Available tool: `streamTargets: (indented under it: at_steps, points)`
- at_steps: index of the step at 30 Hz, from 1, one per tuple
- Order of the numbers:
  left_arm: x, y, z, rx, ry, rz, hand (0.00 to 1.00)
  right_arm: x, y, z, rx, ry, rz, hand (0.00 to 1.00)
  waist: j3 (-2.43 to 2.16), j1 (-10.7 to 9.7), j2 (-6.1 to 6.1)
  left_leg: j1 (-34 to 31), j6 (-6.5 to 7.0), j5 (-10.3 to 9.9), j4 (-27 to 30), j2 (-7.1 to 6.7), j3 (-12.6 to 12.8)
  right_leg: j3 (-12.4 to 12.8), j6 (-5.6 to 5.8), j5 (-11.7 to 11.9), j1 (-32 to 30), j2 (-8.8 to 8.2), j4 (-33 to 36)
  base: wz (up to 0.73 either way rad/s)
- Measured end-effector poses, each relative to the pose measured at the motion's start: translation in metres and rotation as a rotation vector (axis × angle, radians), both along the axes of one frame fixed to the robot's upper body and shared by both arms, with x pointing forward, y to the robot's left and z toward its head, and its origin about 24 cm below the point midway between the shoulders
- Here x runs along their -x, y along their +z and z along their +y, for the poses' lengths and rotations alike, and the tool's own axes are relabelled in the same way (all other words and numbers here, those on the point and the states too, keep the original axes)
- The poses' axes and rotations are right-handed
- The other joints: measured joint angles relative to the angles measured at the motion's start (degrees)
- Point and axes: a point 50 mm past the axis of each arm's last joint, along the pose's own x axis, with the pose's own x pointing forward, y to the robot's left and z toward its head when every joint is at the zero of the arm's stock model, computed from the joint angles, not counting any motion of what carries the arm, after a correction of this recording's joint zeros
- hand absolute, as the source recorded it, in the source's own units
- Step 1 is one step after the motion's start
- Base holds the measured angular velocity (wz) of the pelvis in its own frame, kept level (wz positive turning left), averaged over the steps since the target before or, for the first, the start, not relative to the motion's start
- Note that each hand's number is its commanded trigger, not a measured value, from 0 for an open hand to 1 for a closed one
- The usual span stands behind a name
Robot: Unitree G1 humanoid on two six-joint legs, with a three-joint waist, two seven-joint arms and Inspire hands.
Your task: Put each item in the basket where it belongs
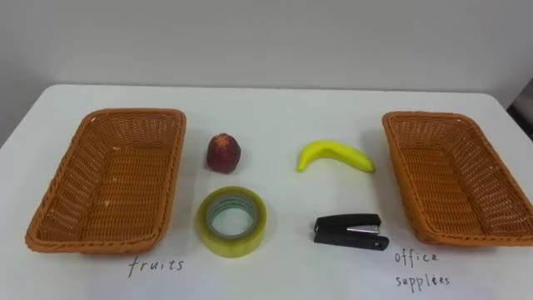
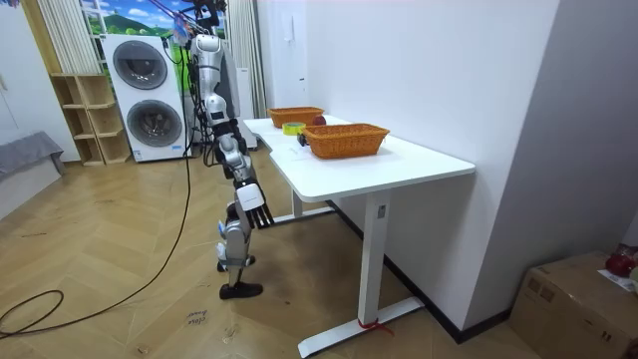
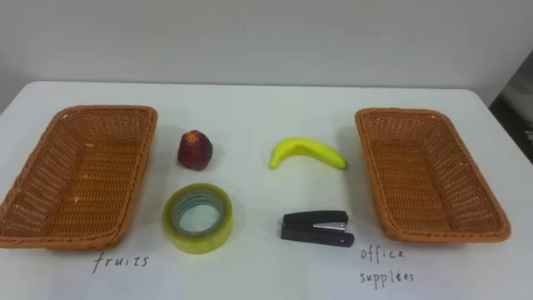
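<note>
The left basket (image 1: 171, 167) and right basket (image 1: 429, 117) are woven brown wicker, coarse and ribbed; the counter (image 1: 275, 108) is smooth, matt white. The tape roll (image 1: 231, 247) is glossy, translucent yellowish plastic, and the stapler (image 1: 350, 232) is black plastic with a bright metal strip. The banana (image 1: 335, 155) has smooth, faintly shiny skin, the red fruit (image 1: 224, 153) a duller one.

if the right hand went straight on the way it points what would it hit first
Probably the wooden herringbone floor: the right hand hangs, fingers pointing down, beside the white table, below its top. Nothing else shows in that line, though depth is unclear.
</note>
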Motion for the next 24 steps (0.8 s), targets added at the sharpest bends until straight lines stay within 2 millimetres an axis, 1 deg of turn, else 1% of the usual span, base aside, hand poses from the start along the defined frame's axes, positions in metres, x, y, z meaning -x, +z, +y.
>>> streamTargets:
  at_steps: [12, 15, 16, 19, 20, 22, 24]
  points:
    - [-0.003, 0.000, 0.001, -0.003, -0.002, 0.003, 0.00, -0.001, -0.001, 0.000, -0.006, -0.019, 0.007, 0.00, -0.02, -0.3, 0.31, 0.0, 0.00, 0.0, 0.0, 0.02, 0.0, -0.1, 0.00, 0.0, 0.1, 0.01, 0.0, 0.00]
    - [-0.004, 0.000, 0.001, -0.006, -0.007, 0.001, 0.00, 0.003, -0.001, 0.000, -0.023, -0.079, 0.016, 0.00, 0.00, -0.3, 0.30, 0.0, 0.00, 0.0, -0.1, 0.03, 0.2, -0.1, 0.00, 0.0, 0.1, 0.02, 0.0, 0.00]
    - [-0.004, 0.000, 0.001, -0.007, -0.006, 0.001, 0.00, 0.008, -0.001, 0.000, -0.029, -0.120, 0.023, 0.00, 0.01, -0.3, 0.31, 0.1, 0.00, 0.0, -0.1, 0.03, 0.2, -0.1, 0.00, 0.0, 0.1, 0.02, 0.1, 0.00]
    - [-0.003, 0.000, 0.003, -0.012, 0.007, -0.001, 0.00, 0.013, -0.002, 0.000, -0.045, -0.222, 0.021, 0.00, 0.03, -0.3, 0.37, 0.1, 0.00, 0.0, -0.2, 0.06, 0.4, 0.1, 0.00, 0.0, -0.1, 0.05, 0.1, -0.02]
    - [-0.003, 0.001, 0.003, -0.013, 0.014, -0.003, 0.00, 0.015, -0.002, 0.000, -0.045, -0.231, 0.024, 0.00, 0.03, -0.4, 0.37, 0.1, 0.00, 0.0, -0.2, 0.06, 0.4, 0.2, 0.00, 0.0, -0.1, 0.06, 0.1, 0.00]
    - [0.000, 0.001, 0.006, -0.022, 0.040, -0.001, 0.00, 0.019, -0.001, -0.004, -0.039, -0.295, 0.020, 0.00, 0.05, -1.6, 0.38, 0.1, 0.00, 0.0, -0.3, 0.06, 0.4, 0.2, 0.00, 0.0, 0.0, 0.07, 0.2, 0.00]
    - [0.001, 0.001, 0.007, -0.026, 0.046, -0.001, 0.00, 0.027, 0.000, -0.007, -0.027, -0.373, 0.021, 0.00, 0.06, -2.2, 0.38, 0.1, 0.00, 0.0, -0.3, 0.10, 0.5, 0.7, -0.01, 0.0, -0.1, 0.11, 0.2, -0.03]
